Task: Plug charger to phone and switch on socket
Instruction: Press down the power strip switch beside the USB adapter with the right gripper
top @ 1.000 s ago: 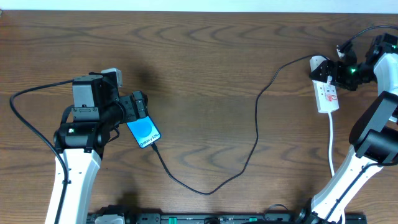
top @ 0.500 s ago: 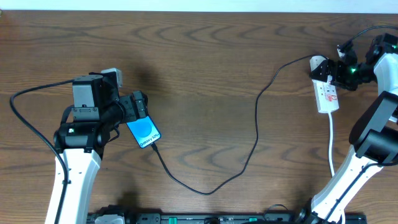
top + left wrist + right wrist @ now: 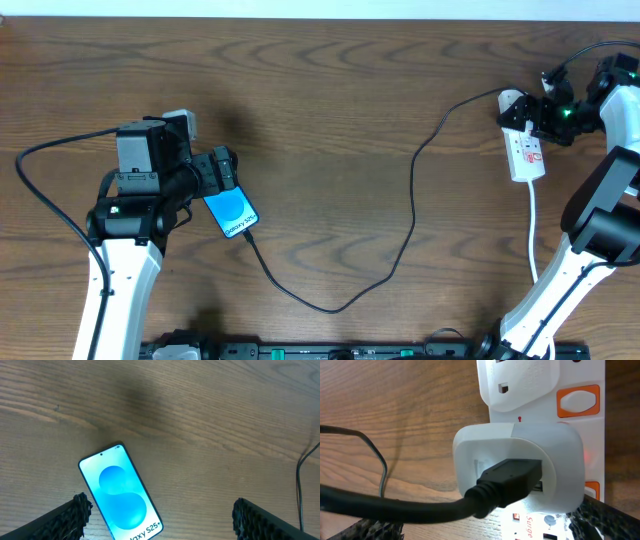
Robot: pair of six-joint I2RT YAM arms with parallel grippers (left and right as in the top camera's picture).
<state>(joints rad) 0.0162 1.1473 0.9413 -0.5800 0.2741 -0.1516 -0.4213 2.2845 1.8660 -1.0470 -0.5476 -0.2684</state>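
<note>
Black, thin and floppy, that long charger cable (image 3: 413,215) runs in one big loop across the dark brown wooden table (image 3: 320,60), from the small white oblong power strip (image 3: 526,152) at far right to the slim black-framed phone (image 3: 231,211) with the bright blue screen at left. It should weigh next to nothing and bend wherever it's nudged, so the place to take it is the stiff little plug at the tip, not the limp run. That tip sits right at the phone's lower corner in the overhead view, but whether it's seated in the port I can't tell. The phone looks light but glassy and slick, lying flat and slanted, and is best pinched across its long edges. The left gripper (image 3: 222,172) hangs high over its top end, jaws spread wide, nothing in them. The right gripper (image 3: 545,112) hovers at the strip's upper end, fingers wide apart and empty, either side of the white plastic adapter (image 3: 520,465) that carries the cable's black plug. An orange-red rocker switch (image 3: 577,401) sits just beside it. It looks small and stiff and likely wants one firm fingertip push, and that light strip may skid.
</note>
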